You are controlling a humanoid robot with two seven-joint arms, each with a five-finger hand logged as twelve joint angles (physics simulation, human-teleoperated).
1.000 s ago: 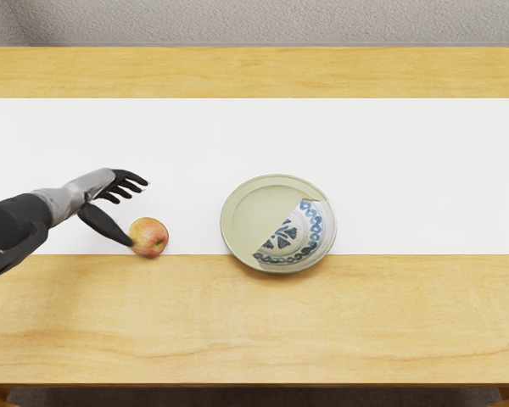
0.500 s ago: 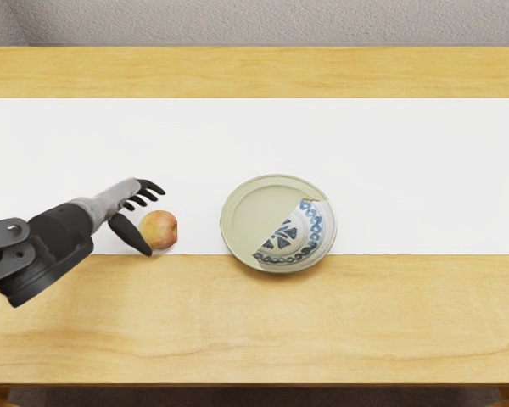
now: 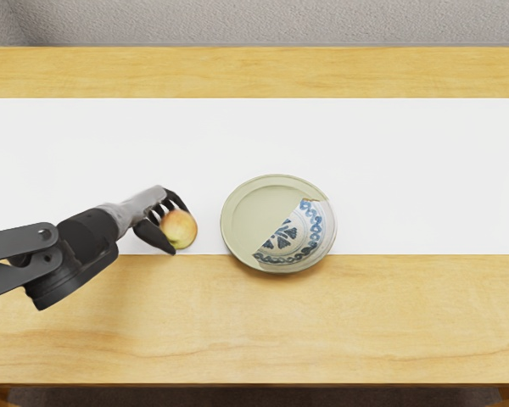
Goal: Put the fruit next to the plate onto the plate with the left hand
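A red-yellow apple [image 3: 181,229] lies on the white runner, a short gap left of the pale plate [image 3: 253,206] with a blue pattern on its lower right part. My left hand [image 3: 175,230] comes in from the left edge and is curled on the apple. Its fingers [image 3: 171,204] wrap over the top and far side, and the thumb [image 3: 159,242] presses the near side. The apple's left and upper edges are hidden by the hand. The apple looks to be still down on the table. No right arm shows.
The white runner [image 3: 365,153] crosses the wooden table [image 3: 322,322] from side to side. The plate sits at the runner's near edge, with bare wood in front of it. My left forearm [image 3: 59,254] lies low over the wood at the left.
The left hand has moved right and closed around the apple. The apple has shifted rightward with it, closer to the plate. The plate has not moved.
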